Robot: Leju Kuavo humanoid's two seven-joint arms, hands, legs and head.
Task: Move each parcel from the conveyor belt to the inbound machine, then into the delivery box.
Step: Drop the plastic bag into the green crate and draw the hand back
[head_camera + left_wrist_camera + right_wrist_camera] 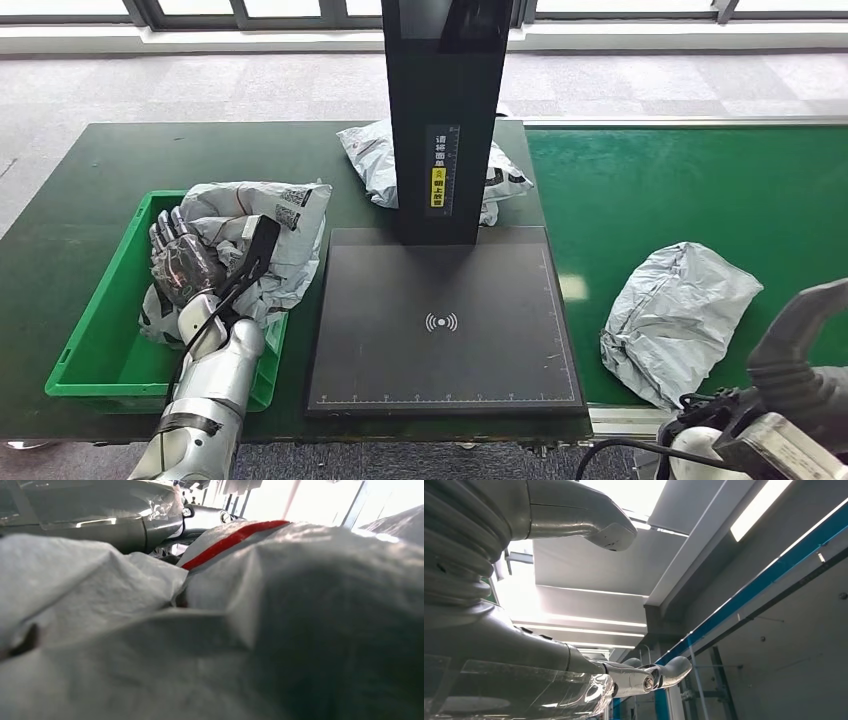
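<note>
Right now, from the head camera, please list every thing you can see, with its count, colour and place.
parcel in the crate: one, grey-white bag, under the left hand
parcel behind the column: one, grey-white, on the dark green table
parcel on the belt: one, grey, on the conveyor belt
crate: one, green, left on the table
inbound machine: one, black plate with black column, centre
conveyor belt: one, green, right
table: one, dark green
left hand: one, silver and dark, fingers resting on the parcel in the crate
right hand: one, grey, palm up, empty, fingers apart
</note>
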